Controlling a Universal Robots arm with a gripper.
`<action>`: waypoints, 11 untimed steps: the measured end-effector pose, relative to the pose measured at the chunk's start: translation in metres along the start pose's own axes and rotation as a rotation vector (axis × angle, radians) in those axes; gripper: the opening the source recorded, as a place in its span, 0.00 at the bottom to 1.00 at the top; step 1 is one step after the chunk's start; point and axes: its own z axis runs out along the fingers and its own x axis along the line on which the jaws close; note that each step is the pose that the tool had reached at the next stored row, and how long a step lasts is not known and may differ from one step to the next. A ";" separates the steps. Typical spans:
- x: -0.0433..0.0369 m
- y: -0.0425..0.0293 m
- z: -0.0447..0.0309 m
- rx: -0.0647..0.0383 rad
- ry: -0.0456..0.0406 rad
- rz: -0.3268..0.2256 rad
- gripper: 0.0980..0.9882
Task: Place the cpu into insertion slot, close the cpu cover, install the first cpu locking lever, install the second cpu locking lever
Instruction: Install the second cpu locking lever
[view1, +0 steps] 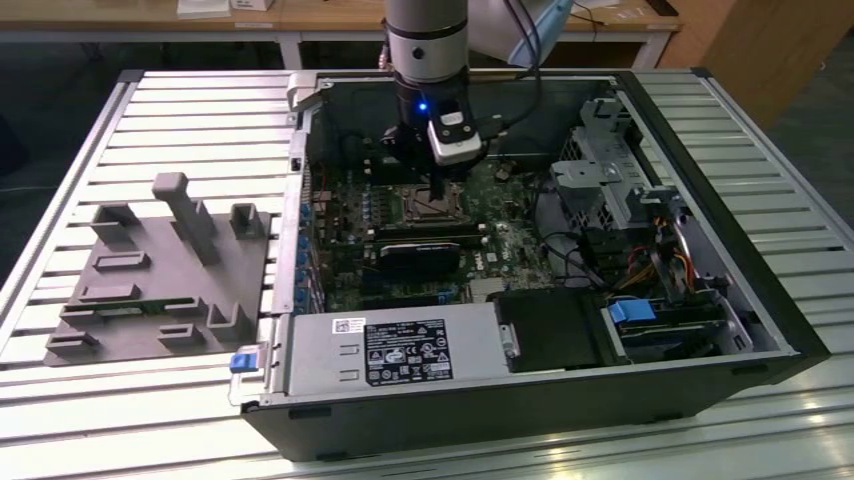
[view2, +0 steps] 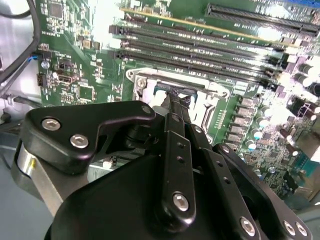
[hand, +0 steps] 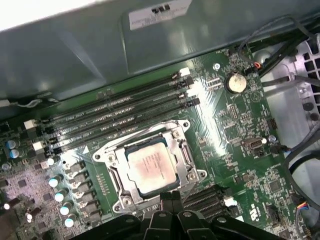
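Note:
The cpu (hand: 150, 167), a dull silver square, lies flat in the insertion slot (hand: 103, 151) of the green motherboard. The silvery cpu cover (hand: 183, 149) lies down around it, its window framing the chip. My gripper (hand: 170, 196) hangs at the socket's edge with its two black fingers pressed together, shut, and nothing seen between them. In the second wrist view the gripper (view2: 177, 96) tip reaches down to the socket's metal rim (view2: 145, 81). In the exterior view the gripper (view1: 438, 190) stands upright over the insertion slot (view1: 424, 207) inside the open computer case. How the locking levers stand I cannot tell.
Long memory slots (hand: 115, 117) run beside the socket. A black card (view1: 420, 255), a power supply (view1: 400, 345), a drive cage (view1: 614, 180) and loose cables (view1: 587, 250) crowd the case. A grey fixture (view1: 160, 270) lies outside the case at the exterior view's left.

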 end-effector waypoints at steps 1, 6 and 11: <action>-0.0005 -0.0014 0.0001 0.000 0.0000 0.000 0.00; -0.0035 -0.0091 0.0005 0.001 0.0024 0.000 0.00; -0.0054 -0.0139 0.0016 0.008 0.0219 -0.001 0.00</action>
